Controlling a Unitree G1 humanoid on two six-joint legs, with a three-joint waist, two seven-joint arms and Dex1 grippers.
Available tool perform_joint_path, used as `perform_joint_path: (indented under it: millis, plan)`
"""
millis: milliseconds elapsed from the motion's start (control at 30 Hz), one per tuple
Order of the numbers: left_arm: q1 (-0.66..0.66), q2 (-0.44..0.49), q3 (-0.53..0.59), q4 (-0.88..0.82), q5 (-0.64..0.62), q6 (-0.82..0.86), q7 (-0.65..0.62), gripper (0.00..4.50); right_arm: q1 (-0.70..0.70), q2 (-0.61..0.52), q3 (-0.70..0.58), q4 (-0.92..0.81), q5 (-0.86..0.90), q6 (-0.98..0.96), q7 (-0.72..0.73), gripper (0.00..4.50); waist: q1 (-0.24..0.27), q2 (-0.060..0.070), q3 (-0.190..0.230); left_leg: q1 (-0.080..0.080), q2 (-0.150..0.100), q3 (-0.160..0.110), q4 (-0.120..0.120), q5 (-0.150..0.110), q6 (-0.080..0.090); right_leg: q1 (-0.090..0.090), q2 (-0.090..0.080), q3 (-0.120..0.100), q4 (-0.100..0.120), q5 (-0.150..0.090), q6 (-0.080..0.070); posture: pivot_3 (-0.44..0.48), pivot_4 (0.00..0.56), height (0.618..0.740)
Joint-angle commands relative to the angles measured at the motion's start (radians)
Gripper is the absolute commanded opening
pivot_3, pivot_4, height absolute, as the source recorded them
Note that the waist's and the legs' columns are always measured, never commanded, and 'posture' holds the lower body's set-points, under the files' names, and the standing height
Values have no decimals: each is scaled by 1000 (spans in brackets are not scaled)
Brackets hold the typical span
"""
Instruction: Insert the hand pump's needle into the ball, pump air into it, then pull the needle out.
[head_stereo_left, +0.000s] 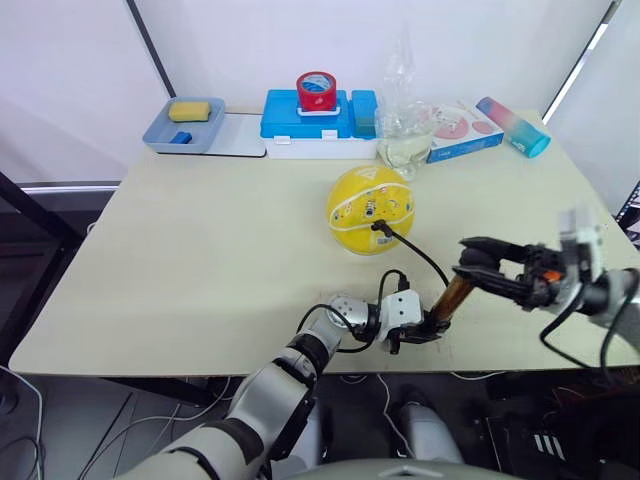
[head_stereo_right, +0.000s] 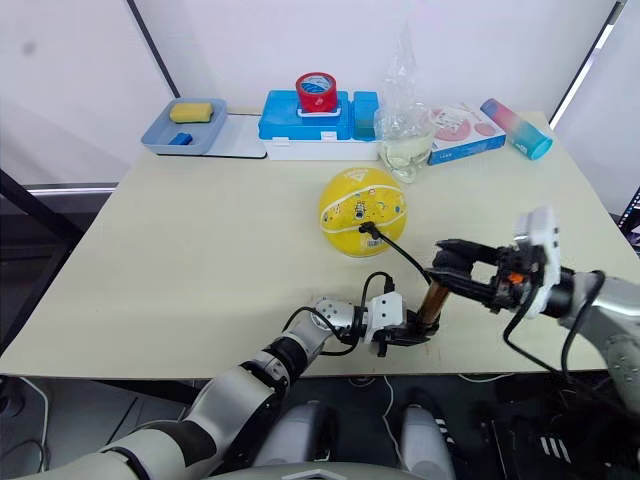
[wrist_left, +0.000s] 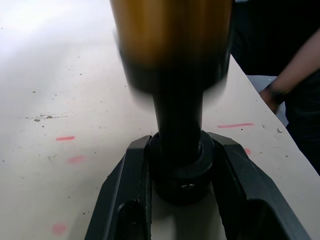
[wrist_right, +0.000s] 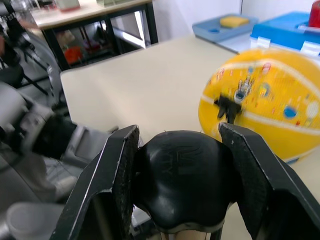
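Gripping, left end effector (head_stereo_left: 420, 330): my fingers are closed around the black lower end cap of the hand pump (head_stereo_left: 452, 298), at the near edge of the bench (head_stereo_left: 200, 260); in my left wrist view the two fingers (wrist_left: 125, 200) press on either side of that cap.
Hand pump: tilted, its gold-bronze barrel rising from my left end effector up toward my right one, near the bench's front edge.
Hose: thin and black, running from the pump's area up to the ball (head_stereo_left: 370, 209).
Needle (head_stereo_left: 378, 227): its small black fitting sits against the near face of the ball; the metal tip itself I cannot make out.
Ball: yellow with white panel lines and small coloured marks, round, resting on the bench near its middle, beyond the pump.
Right end effector (head_stereo_right: 448, 266): my fingers are closed on the pump's black handle at the top; in my right wrist view the rounded handle (wrist_right: 180, 175) sits squeezed between the two fingers.
Far edge, left to right: blue tray (head_stereo_left: 185, 128) with a yellow sponge (head_stereo_left: 195, 110), blue-and-white box (head_stereo_left: 315, 125) with a red tape roll (head_stereo_left: 317, 91) on top, clear plastic bag (head_stereo_left: 405, 120), flat printed box (head_stereo_left: 462, 130), pink-and-blue tube (head_stereo_left: 512, 126).
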Motion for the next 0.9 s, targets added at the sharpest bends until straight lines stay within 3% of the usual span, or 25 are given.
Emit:
perform_joint_path:
  millis: [33, 233, 567, 767, 900]
  plan:
    - [25, 23, -15, 32, 34, 5, 2, 1159, 36, 9, 25, 53, -98, -52, 17, 2051, 0, 0, 0, 0, 0, 0, 0, 0, 0, 0, 0, 0, 0, 0, 0, 0, 150, 739]
    - [32, 31, -17, 34, 38, -11, 15, 1159, 6, -17, -123, -8, 60, -24, 51, 2051, 0, 1, 1, 0, 0, 0, 0, 0, 0, 0, 0, 0, 0, 0, 0, 0, 150, 739]
    - [31, 38, -20, 47, 46, -15, 29, 1159, -112, -170, -375, -48, 362, 170, 2, 2051, 0, 3, 3, -1, 0, 0, 0, 0, 0, 0, -1, 0, 0, 0, 0, 0, 150, 739]
    - [27, 40, -21, 52, 47, -11, 29, 1159, -174, -233, -439, -50, 487, 264, -76, 2051, 0, 3, 3, -1, 0, 1, 0, 0, 0, 0, -4, 0, 0, 0, 0, 0, 150, 739]
    - [25, 37, -22, 53, 48, -11, 29, 1159, -139, -209, -382, -78, 429, 265, -89, 2051, 0, 3, 3, -3, 0, 1, 0, 0, 0, -1, -6, -1, 0, 0, 0, 0, 150, 739]
